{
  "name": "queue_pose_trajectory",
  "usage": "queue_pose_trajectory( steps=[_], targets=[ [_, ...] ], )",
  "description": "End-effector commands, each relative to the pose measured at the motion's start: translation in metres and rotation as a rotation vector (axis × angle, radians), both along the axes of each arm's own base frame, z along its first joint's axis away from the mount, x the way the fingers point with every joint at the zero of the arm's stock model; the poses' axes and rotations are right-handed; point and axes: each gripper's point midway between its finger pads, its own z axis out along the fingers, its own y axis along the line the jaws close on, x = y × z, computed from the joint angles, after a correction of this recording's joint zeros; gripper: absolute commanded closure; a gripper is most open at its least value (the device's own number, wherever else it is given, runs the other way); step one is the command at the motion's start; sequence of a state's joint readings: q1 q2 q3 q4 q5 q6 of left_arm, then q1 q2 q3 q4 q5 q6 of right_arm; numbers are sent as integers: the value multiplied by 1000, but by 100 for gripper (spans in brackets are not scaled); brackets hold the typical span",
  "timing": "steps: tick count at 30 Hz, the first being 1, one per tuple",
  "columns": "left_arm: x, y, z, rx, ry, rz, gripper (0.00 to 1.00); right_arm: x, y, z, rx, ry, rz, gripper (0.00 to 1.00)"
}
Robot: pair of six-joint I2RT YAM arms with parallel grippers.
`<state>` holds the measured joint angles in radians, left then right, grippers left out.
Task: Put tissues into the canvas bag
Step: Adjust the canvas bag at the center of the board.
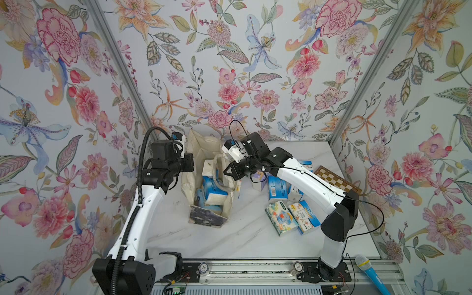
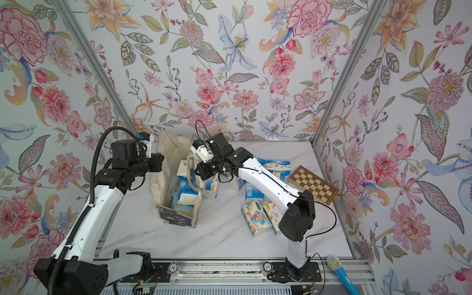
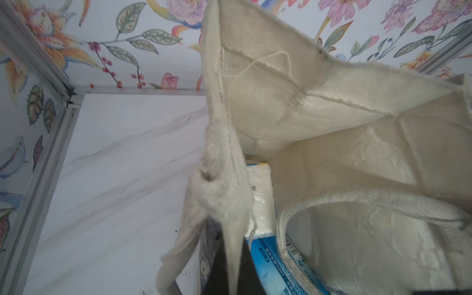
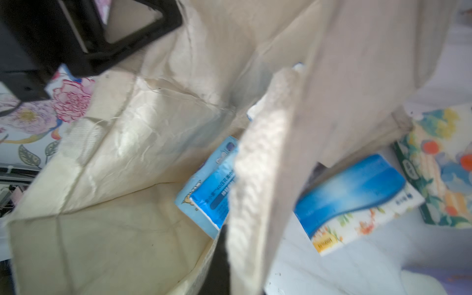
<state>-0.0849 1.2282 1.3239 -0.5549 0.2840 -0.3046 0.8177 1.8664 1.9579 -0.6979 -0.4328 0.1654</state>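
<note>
We note the left gripper (image 3: 231, 255) and right gripper (image 1: 228, 171) clenched on opposite rims of the canvas bag (image 1: 195, 145). Some tissues (image 1: 212, 190) are inside; loose packs (image 1: 281, 217) lie on the table (image 1: 242, 237). Risk, in our judgement: uneven pulling tips the bag and spills the packs.

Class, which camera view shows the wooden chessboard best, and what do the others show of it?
A top view: the chessboard lies nearly whole, its squares clear. In a top view the right arm covers much of the chessboard. Neither wrist view shows it.
</note>
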Motion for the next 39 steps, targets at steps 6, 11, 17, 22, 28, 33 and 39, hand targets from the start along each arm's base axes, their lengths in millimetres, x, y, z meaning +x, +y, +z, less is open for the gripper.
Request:
queue_pose_trajectory(
  steps=[6, 11, 17, 22, 28, 33, 39],
  targets=[
    [14, -1, 42, 16, -115, -20, 100, -3, 17, 13, 82, 46, 40, 100],
    [14, 0, 1, 44, 7, -26, 100, 7, 11, -39, 7, 163, -1, 100],
    [12, 15, -21, 130, 89, 19, 100, 20, 10, -65, -31, 211, -45, 100],
    [10, 27, -46, 201, 167, 52, 100, 36, -12, -50, -40, 144, -140, 100],
    [9, 34, -57, 250, 192, 65, 100, 46, -49, -28, -34, 80, -264, 100],
    [11, 33, -63, 256, 201, 59, 100, 53, -68, -66, -81, 183, -325, 98],
    [16, 28, -70, 238, 199, 37, 100, 55, -73, -70, -95, 169, -313, 88]
  ],
)
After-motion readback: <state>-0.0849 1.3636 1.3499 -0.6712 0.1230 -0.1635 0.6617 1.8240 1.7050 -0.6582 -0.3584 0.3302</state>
